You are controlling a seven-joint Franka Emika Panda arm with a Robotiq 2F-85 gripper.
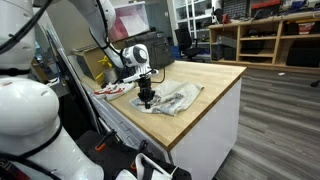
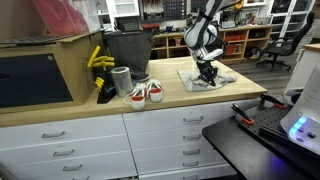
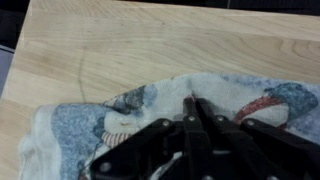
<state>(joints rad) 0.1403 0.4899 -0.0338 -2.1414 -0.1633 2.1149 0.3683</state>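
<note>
A patterned cloth (image 3: 110,125) in white, blue and red lies crumpled on the wooden worktop (image 3: 120,40). In the wrist view my gripper (image 3: 191,100) comes in from the bottom. Its two black fingers are slightly apart and opening, and their tips are letting go of a raised fold near the cloth's middle. Both exterior views show the gripper (image 1: 147,100) (image 2: 207,73) pointing down at a slant onto the cloth (image 1: 178,98) (image 2: 218,81). What lies between the fingertips is hidden by the fingers themselves.
On the worktop, a pair of red-and-white sneakers (image 2: 147,93) stands near the front edge. Beside it are a grey cup (image 2: 121,80), a black bin (image 2: 127,50) and yellow items (image 2: 97,60). A large box (image 2: 40,70) fills one end. Drawers (image 2: 160,140) sit below.
</note>
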